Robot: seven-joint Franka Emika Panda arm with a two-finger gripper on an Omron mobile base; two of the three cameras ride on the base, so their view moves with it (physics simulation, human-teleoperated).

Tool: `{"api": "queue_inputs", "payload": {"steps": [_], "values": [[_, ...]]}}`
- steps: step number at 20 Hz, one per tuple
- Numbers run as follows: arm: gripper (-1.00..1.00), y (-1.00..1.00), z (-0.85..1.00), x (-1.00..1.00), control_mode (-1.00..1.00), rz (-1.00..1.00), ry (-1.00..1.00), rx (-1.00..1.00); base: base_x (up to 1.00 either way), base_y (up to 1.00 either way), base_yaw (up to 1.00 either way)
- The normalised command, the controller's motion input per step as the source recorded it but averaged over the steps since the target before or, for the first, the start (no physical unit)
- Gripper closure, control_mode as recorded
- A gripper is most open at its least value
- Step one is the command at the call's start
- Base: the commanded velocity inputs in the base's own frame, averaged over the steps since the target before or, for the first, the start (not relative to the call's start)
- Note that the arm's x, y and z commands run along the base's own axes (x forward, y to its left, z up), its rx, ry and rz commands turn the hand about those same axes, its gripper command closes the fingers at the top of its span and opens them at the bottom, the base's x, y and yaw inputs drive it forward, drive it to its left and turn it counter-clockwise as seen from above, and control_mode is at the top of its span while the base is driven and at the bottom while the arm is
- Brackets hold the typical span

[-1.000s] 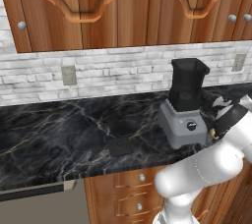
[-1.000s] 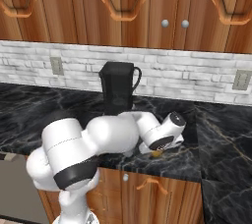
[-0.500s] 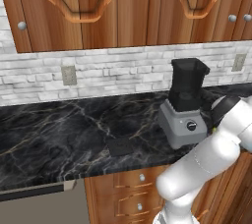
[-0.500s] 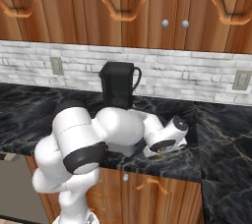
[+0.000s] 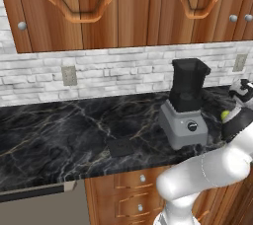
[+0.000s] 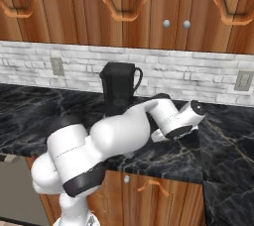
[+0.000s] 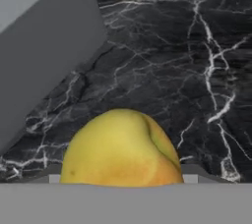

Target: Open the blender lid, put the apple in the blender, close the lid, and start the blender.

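While lid (image 5: 120, 146) lies off on counter (image 5: 59, 140) at blender's (image 5: 184, 105) 8 o'clock, jar open; apple (image 7: 122, 150) sits between part-closed fingers, grip looks made. Left: drop apple in, recap, start.

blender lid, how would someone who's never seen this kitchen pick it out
Start at the black marble counter under the wooden cabinets and find the grey blender near its right end. The blender lid lies flat on the counter just left of the blender's base, near the front edge. It is a small, flat black square, off the jar.
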Motion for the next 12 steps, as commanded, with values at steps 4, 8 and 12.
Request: {"api": "queue_inputs", "payload": {"steps": [4, 8, 12], "values": [[1.0, 0.23, 0.97, -0.17, -1.0, 0.0, -0.11, -0.06, 0.0, 0.0, 0.0], [1.0, 0.53, 0.98, -0.13, -1.0, 0.0, -0.1, -0.1, 0.0, 0.0, 0.0], [1.0, 0.82, 0.64, -0.08, -1.0, -0.05, -0.1, -0.12, 0.0, 0.0, 0.0]]}}
